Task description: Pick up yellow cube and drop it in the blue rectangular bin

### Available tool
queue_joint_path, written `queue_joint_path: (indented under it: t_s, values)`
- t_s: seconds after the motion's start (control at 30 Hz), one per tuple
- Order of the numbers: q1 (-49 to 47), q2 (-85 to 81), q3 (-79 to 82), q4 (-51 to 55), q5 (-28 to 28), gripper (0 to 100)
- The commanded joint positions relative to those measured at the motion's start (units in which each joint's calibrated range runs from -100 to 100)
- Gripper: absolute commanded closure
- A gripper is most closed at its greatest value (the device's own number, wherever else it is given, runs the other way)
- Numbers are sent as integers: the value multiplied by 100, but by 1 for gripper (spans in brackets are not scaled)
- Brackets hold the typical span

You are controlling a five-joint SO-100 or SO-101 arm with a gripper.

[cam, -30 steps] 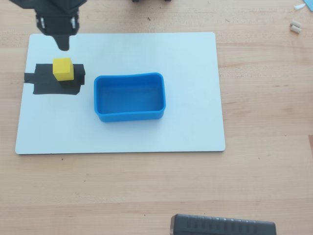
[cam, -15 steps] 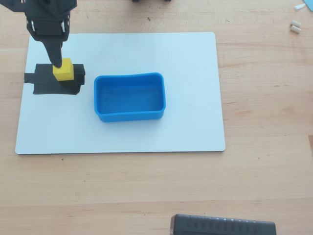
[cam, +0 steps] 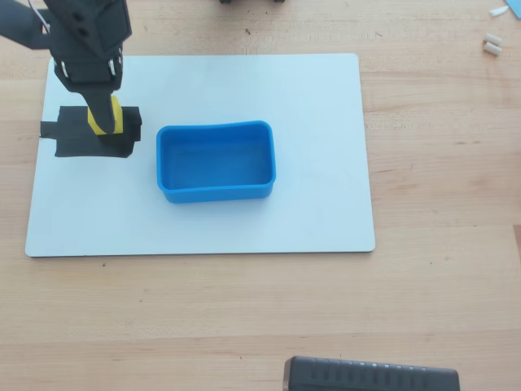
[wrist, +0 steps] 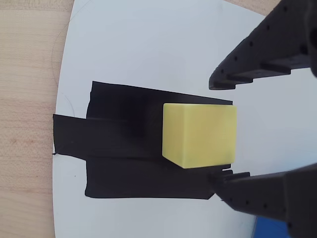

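Note:
The yellow cube (wrist: 199,135) sits on a black tape patch (wrist: 124,148) at the left of the white board (cam: 326,122). In the overhead view the arm covers most of the cube (cam: 117,116). My gripper (wrist: 217,133) is open and down around the cube, with one finger (wrist: 257,54) above it and the other finger (wrist: 267,198) below it in the wrist view. A small gap shows at the upper finger; the lower finger is at the cube's edge. In the overhead view the gripper (cam: 107,129) is over the tape patch. The blue rectangular bin (cam: 216,191) stands empty at the board's middle, to the right of the cube.
The board lies on a wooden table (cam: 440,204). A dark ribbed object (cam: 370,376) is at the bottom edge. Small white pieces (cam: 491,45) lie at the far top right.

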Motion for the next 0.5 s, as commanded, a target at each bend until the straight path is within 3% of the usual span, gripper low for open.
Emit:
queue_joint_path:
  t_s: [0.0, 0.17, 0.4, 0.47]
  values:
    - [-7, 134, -536, -137, -24, 71]
    - [10, 376, -545, -277, -24, 74]
    - [18, 506, -645, -261, -39, 92]
    - [10, 441, -681, -170, -117, 92]
